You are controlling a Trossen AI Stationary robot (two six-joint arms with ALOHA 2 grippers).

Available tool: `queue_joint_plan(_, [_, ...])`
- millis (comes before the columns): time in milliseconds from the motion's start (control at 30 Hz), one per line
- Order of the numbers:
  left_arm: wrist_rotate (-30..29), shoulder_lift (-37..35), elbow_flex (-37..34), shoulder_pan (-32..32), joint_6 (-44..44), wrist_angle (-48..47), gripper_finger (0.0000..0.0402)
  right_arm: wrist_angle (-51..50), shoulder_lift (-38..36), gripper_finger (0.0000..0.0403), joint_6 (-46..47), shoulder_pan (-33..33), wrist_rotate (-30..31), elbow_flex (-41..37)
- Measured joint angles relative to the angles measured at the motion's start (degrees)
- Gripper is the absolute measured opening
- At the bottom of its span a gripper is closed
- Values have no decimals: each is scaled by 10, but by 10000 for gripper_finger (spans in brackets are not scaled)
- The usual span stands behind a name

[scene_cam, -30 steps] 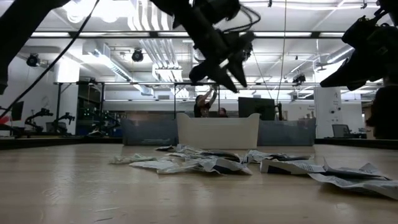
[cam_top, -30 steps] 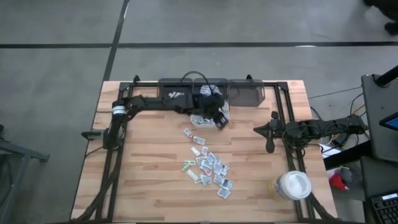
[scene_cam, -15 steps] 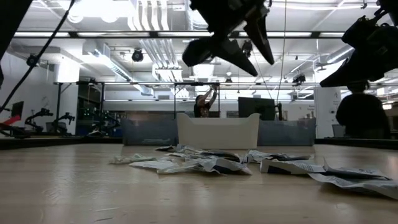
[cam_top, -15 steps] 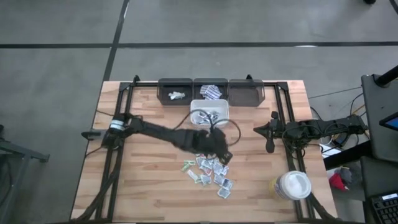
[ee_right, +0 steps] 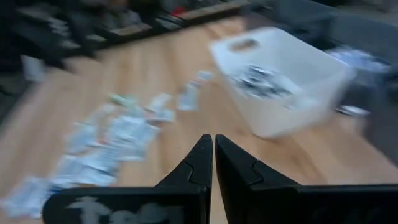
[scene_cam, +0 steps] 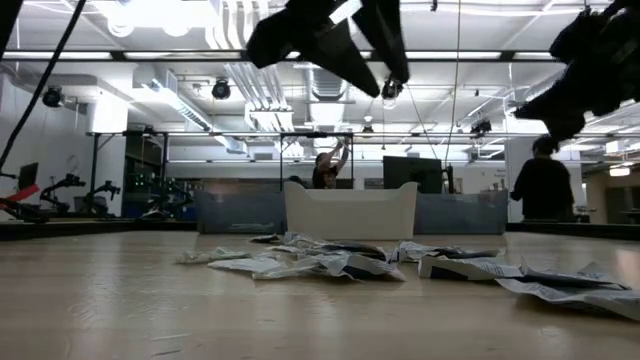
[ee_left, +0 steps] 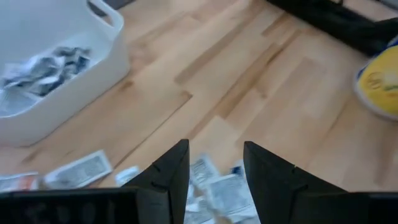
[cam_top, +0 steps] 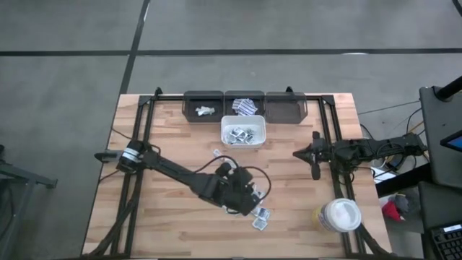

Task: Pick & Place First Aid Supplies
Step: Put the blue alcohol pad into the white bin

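The left tool (ee_left: 214, 168) is hovering with fingers spread over the sachets (cam_top: 258, 214) scattered on the near-middle table (cam_top: 173, 231); the right tool (cam_top: 315, 153), pressed together, is waiting far right.

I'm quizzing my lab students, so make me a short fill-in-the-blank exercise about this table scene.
1. The left gripper hangs over the loose sachets with its fingers ____.
2. The right gripper is ____.
3. The white bin holds ____.
4. The round tub is colored ____.

Missing words: open; shut; sachets; white
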Motion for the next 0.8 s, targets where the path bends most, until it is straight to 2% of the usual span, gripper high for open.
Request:
queue_joint_plan(200, [7,-1,-23,-1,-5,-26,136,132,39,18,-12,0,-102,0])
queue_joint_plan(300, [12,-17,-53,-2,-3,-26,127,155,76,18,-11,1,-109,6])
queue_joint_plan(433, [14,-60,-115,-7,3,-13,113,155,151,18,-31,7,-110,50])
queue_joint_plan(533, [16,-115,-192,-9,9,33,103,156,223,18,-59,11,-111,102])
queue_joint_plan(667, [15,-213,-324,-16,44,153,96,154,322,18,-89,12,-111,177])
queue_joint_plan(800, [18,-313,-447,-34,82,245,94,108,419,18,-107,14,-109,252])
